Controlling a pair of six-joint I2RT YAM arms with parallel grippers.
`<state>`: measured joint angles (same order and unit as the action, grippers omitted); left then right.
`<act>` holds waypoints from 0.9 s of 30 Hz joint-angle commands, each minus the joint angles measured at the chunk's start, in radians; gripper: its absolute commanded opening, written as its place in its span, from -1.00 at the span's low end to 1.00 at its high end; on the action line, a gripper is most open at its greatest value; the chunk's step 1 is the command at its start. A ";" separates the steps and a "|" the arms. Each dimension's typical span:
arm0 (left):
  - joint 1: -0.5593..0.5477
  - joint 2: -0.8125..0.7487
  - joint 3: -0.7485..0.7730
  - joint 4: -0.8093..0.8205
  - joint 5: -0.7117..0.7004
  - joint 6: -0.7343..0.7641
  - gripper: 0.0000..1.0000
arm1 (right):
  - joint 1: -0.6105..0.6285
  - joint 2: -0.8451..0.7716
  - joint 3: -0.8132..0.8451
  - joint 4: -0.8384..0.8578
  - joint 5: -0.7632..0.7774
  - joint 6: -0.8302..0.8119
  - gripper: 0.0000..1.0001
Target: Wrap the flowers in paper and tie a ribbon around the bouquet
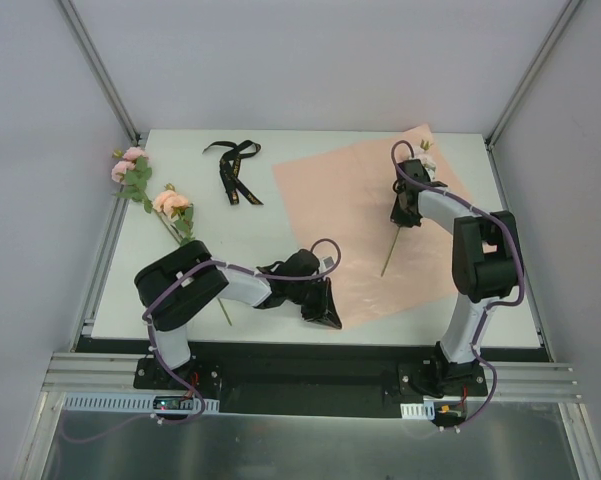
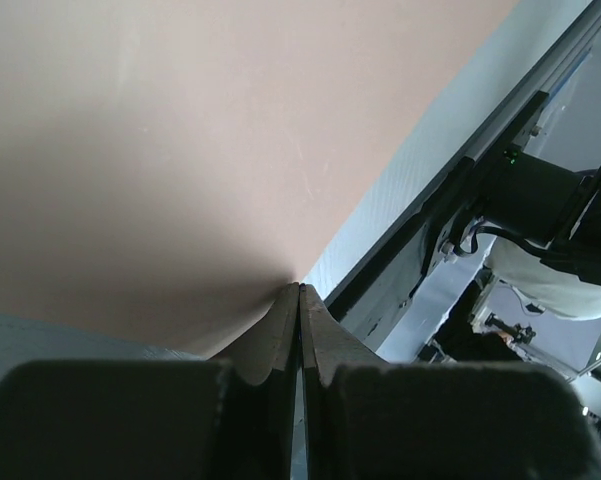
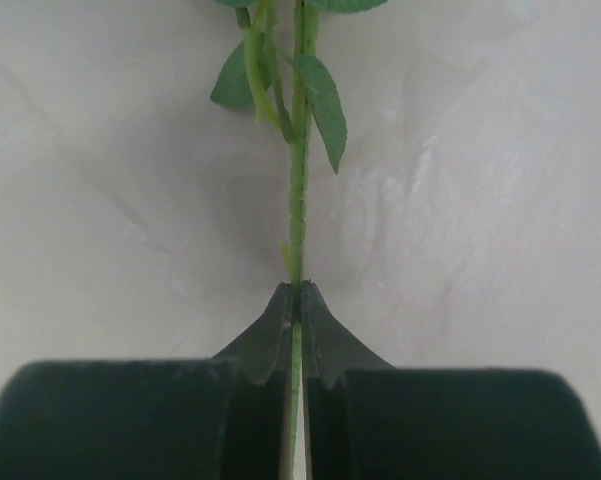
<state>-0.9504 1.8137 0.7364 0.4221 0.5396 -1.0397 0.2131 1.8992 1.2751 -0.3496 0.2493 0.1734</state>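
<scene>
Toward the upper left of the overhead view, two loose pale pink artificial flowers (image 1: 170,204) with green leaves lay on the white table (image 1: 250,232), well apart from the sheet. They risked being missed by the wrap unless fetched. Right of them lay the narrow black ribbon (image 1: 235,172), crumpled and untouched. At lower centre the left gripper (image 1: 327,310) had its jaws pressed together on the near corner of the large thin pink paper (image 1: 355,215). A pull there could crease or tear the flimsy sheet, or drag it from under the stem. At the right, the right gripper (image 1: 404,214) was clamped on the thin green stem (image 3: 297,200) of one flower lying on the paper. So narrow a stalk could swivel or slip in the pinch, leaving the blossom off-centre.
</scene>
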 commanded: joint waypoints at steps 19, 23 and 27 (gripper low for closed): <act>-0.010 -0.532 0.008 -0.278 -0.228 0.282 0.07 | 0.025 -0.304 0.041 -0.215 -0.056 -0.146 0.46; 0.024 -0.810 -0.028 -0.570 -0.531 0.328 0.32 | 0.149 -0.394 -0.069 -0.024 -0.333 -0.109 0.52; 0.246 -1.017 -0.045 -0.958 -0.707 0.291 0.49 | 0.342 -0.358 -0.085 0.084 -0.370 -0.051 0.53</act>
<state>-0.8806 0.9134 0.7319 -0.0879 0.1116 -0.7731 0.4103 1.4902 1.2091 -0.3889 0.0216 0.0727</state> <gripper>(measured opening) 0.713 0.763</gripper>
